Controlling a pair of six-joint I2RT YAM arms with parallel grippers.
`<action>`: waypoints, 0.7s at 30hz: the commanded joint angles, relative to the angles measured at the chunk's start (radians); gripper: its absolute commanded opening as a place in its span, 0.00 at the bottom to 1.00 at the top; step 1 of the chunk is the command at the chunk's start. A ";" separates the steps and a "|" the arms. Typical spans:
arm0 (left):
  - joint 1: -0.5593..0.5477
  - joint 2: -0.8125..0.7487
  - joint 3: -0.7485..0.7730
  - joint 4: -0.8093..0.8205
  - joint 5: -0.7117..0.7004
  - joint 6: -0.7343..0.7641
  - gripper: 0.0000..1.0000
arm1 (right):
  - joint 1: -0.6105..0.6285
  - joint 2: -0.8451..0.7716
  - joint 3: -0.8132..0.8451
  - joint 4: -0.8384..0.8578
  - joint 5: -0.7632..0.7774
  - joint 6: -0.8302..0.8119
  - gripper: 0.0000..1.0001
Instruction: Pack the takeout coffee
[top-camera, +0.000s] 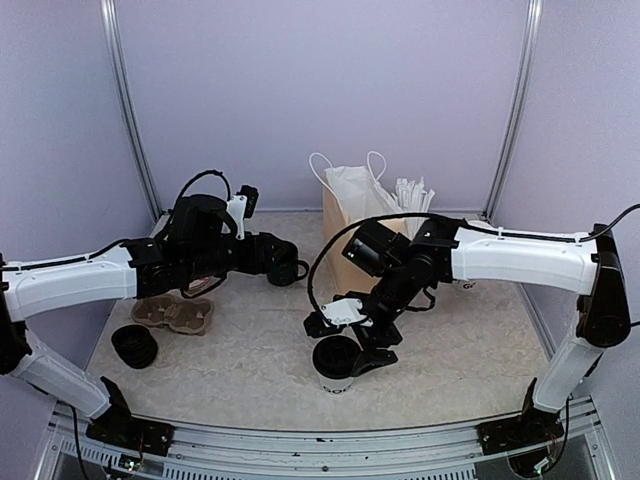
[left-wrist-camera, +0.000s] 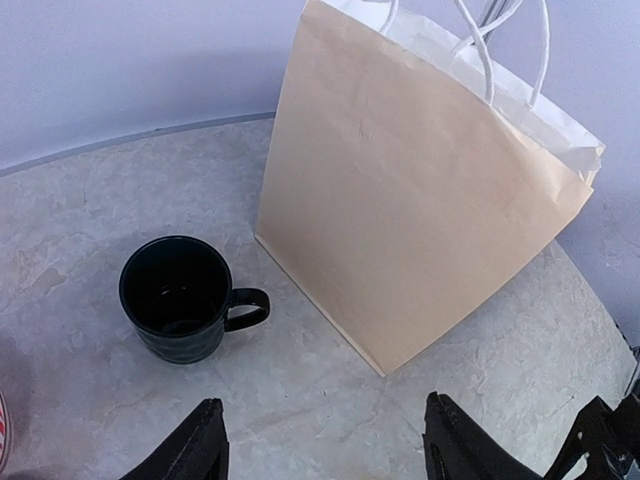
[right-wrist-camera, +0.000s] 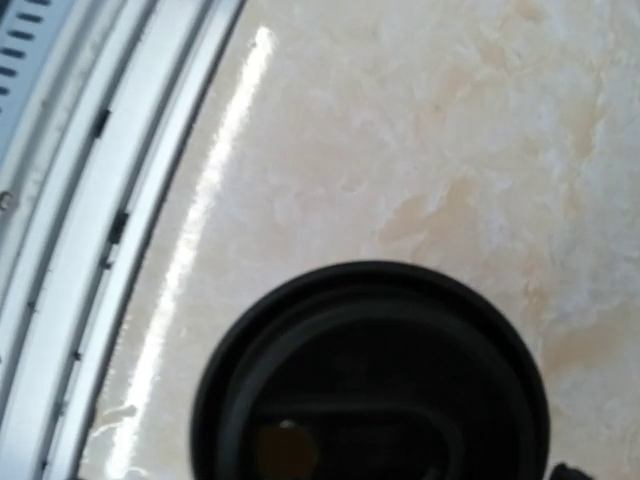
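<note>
Marble-look table (top-camera: 250, 370), purple walls. My coffee cup (top-camera: 335, 368), white with a black lid, stands at 6 o'clock by the front edge. My right gripper (top-camera: 358, 352) hangs over it; its fingers are spread wide. My left gripper (left-wrist-camera: 325, 455) is partly open, empty. A paper bag (top-camera: 345, 225) stands at 12 o'clock, with a dark mug (left-wrist-camera: 180, 298) at its 9 o'clock.

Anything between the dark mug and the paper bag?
Nothing: in the left wrist view, only bare tabletop separates the mug from the bag.

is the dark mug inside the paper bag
No, the mug stands upright on the table beside the bag, with bare tabletop between them.
</note>
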 joint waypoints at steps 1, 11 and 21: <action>-0.004 -0.015 -0.053 0.041 0.003 -0.033 0.65 | 0.018 0.039 0.057 -0.027 0.034 0.011 0.99; -0.003 -0.017 -0.084 0.042 0.017 -0.019 0.65 | 0.036 0.128 0.139 -0.091 0.034 0.018 0.90; 0.006 -0.018 -0.105 0.068 0.013 -0.015 0.65 | 0.055 0.135 0.135 -0.121 0.101 0.009 0.84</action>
